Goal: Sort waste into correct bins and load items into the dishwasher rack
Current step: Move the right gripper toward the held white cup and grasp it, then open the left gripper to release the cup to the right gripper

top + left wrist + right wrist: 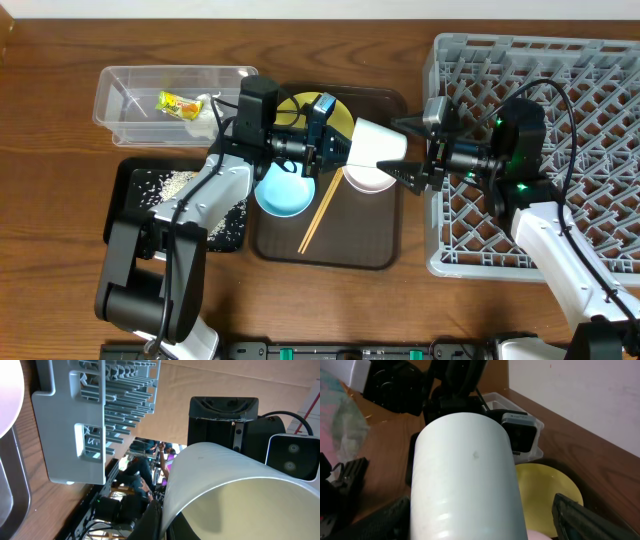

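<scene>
my right pincer [389, 146] stands apart, a finger either side of the small white cup [377, 143] held sideways in the air, my left pincer [338, 142] clamped on its far rim, round yellow plate [343, 118] underneath, clear tub [120, 95] beyond.

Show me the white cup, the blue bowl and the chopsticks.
white cup [380, 145], overhead view, on its side wall.
blue bowl [283, 195], overhead view, on its inner floor.
chopsticks [320, 212], overhead view, midway along the pair.

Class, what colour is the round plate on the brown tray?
The plate is yellow; clearest overhead.
</scene>
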